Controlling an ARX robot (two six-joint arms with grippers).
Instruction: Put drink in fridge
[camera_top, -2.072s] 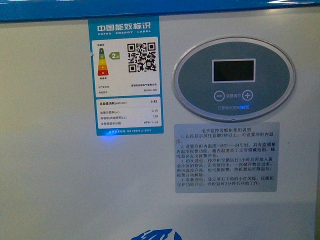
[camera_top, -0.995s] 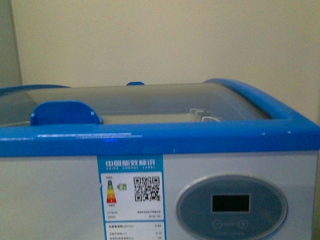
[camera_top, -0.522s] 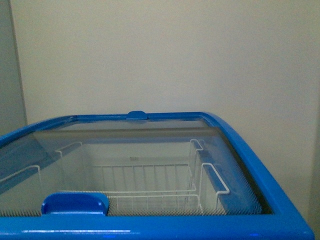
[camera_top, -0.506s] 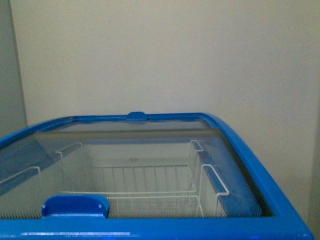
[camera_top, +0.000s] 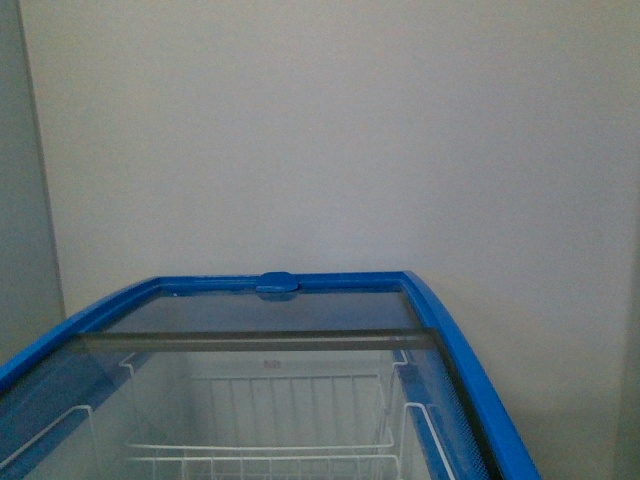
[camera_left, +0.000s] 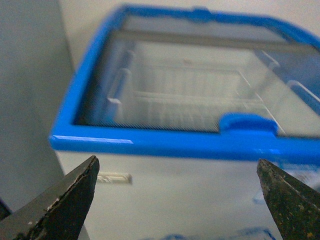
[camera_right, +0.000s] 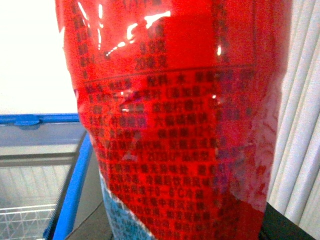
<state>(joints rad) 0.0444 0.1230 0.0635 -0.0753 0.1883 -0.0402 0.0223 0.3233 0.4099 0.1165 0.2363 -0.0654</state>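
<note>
The drink (camera_right: 175, 115) fills the right wrist view, its red label covered in small dark print. My right gripper (camera_right: 185, 220) is shut on it, with the fingers almost wholly hidden behind the bottle. The fridge (camera_top: 455, 350) shows its blue top rim and glass lid (camera_top: 270, 400), with a white wire basket (camera_top: 250, 440) under the glass. Its rim (camera_right: 75, 175) also runs beside the drink. My left gripper (camera_left: 177, 200) hangs open and empty in front of the fridge's white front wall (camera_left: 175, 190), below the lid's blue handle (camera_left: 249, 124).
A plain pale wall (camera_top: 330, 130) rises behind the fridge. A grey upright surface (camera_left: 30, 100) stands close beside the fridge. A white ribbed surface (camera_right: 305, 125) stands on the drink's far side from the fridge.
The front view has climbed from the fridge's front panel and labels up over its lid. The blue handle has dropped out of that view at the bottom.
</note>
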